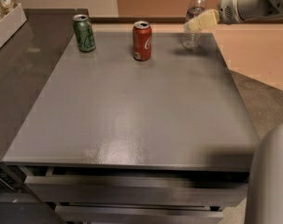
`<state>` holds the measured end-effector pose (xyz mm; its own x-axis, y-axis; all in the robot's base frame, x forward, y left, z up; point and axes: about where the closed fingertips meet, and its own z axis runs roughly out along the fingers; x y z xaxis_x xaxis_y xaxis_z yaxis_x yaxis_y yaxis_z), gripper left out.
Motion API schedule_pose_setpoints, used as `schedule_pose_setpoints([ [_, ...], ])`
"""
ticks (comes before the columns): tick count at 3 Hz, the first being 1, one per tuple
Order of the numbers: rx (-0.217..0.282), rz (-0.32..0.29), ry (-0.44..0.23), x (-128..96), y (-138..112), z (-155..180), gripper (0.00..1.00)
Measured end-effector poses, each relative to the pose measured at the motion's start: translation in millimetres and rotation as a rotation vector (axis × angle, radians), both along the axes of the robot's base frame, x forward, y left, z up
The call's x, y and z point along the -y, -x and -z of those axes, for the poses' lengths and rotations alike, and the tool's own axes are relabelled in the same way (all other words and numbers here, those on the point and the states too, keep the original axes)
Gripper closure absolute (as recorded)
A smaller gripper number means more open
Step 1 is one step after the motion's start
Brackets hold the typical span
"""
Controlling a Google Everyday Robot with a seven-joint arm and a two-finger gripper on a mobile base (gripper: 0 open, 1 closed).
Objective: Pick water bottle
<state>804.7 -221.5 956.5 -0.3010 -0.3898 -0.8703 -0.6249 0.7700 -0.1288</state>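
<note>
The water bottle [195, 4], clear plastic with a white cap, stands upright at the far right corner of the grey table [131, 106]. My gripper [193, 25], cream-coloured, reaches in from the right and lies across the bottle's middle, covering part of it. The white arm [253, 3] stretches off to the upper right. The bottle rests on the table top.
A red soda can [142, 40] stands to the left of the bottle and a green soda can [84, 32] further left. A white bin with snack bags [5, 17] is at the far left. A grey part of the robot [272, 176] fills the bottom right.
</note>
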Motion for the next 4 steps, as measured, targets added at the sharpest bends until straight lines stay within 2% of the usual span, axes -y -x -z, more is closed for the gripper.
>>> schedule_pose_setpoints([
  [2, 0.04, -0.031, -0.093, -6, -22, 10, 0.0],
  [4, 0.045, -0.033, -0.125, -11, -41, 16, 0.0],
])
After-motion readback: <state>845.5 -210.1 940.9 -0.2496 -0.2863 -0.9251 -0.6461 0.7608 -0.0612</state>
